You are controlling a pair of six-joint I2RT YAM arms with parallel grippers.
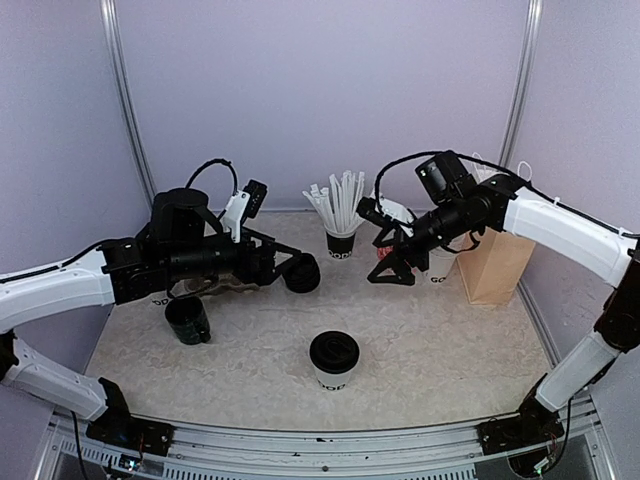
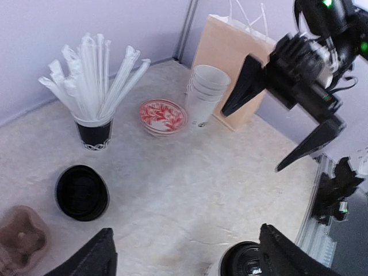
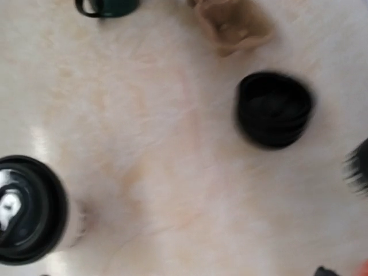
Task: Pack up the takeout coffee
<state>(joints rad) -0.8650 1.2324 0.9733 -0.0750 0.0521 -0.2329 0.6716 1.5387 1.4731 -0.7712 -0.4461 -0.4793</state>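
Top view: the cup [image 1: 334, 361], white with its black lid on, stands alone at centre front, well apart from both arms. Your left gripper [image 1: 284, 270] hangs open just beside the lid stack [image 1: 303, 273] and holds nothing. Your right gripper [image 1: 390, 280] also gapes empty, in the air before the bag [image 1: 495, 265]. Left wrist view: the fingers [image 2: 98, 256] are spread wide with bare table between them, and the cup's lid [image 2: 241, 261] shows at the bottom edge. The spare cups [image 2: 204, 92] and the red bowl [image 2: 163, 116] stand to the left of the bag. Right wrist view: blurred; the cup sits at lower left, the lid stack at upper right, and its own fingers barely show. Risks, as a judgement: squeeze the paper wall too hard and it may buckle or pop the lid; carry it low toward the bag and you may clip the spare cups or the straws [image 1: 340, 205]; the soft bag may tip if the rim is struck.
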